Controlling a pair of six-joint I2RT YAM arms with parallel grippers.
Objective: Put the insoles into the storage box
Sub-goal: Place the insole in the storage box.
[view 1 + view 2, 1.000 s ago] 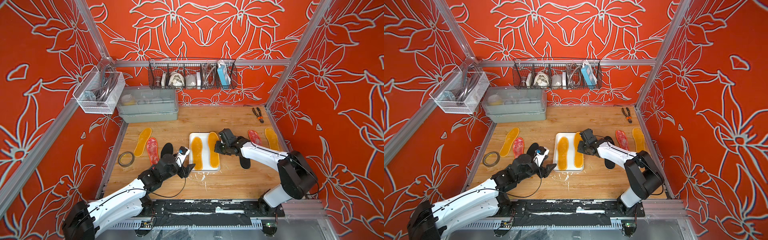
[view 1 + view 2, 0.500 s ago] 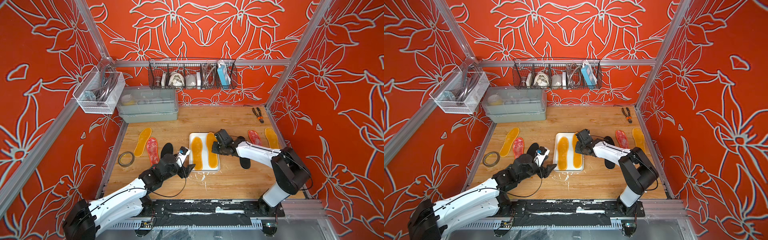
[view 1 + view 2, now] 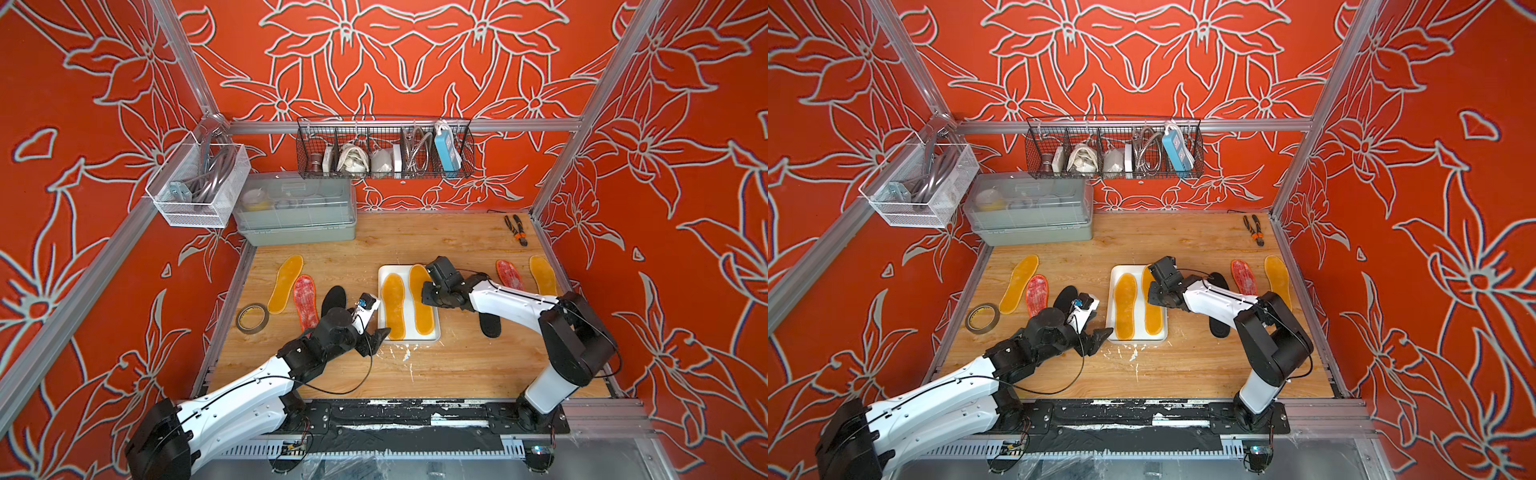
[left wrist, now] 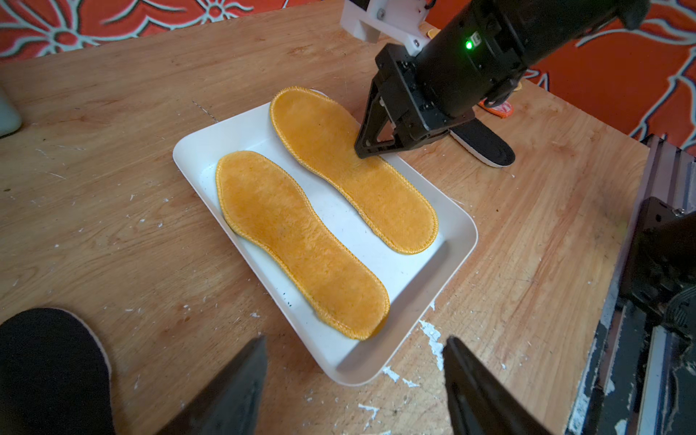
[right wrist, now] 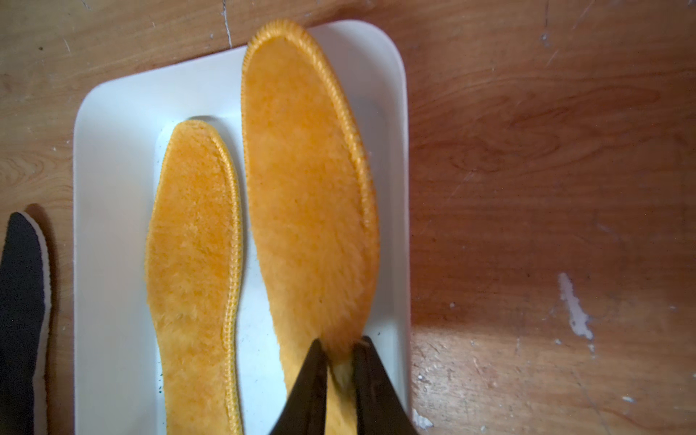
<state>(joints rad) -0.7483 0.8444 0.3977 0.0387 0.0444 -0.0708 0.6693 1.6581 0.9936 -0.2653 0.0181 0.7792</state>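
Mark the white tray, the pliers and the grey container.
white tray [image 4: 199, 150]: left wrist view, bare corner.
pliers [image 3: 518, 233]: in a top view, the pivot.
grey container [image 3: 297, 208]: in a top view, the lid.

Right wrist view: outer amber insole [image 5: 309, 188] is soft with blur. Its near end is covered by the right gripper [image 5: 339, 344] and cut by the frame edge. Fingers [image 5: 310, 380] narrowly apart with fabric between them; pinched or not, cannot tell. Inner amber insole [image 5: 196, 244], storage box [image 5: 113, 150] and left black insole [image 5: 20, 301] also cropped.

Left wrist view: left gripper [image 4: 354, 341] shows finger ends only. Right black insole [image 4: 486, 145] is half behind the right gripper; right red insole [image 4: 501, 109] is nearly all hidden.

Both top views: right gripper's fingertips hidden under its own body. Wire basket [image 3: 384, 149] contents too small to name. Grey-green container [image 3: 295, 212] contents blurred by its lid.
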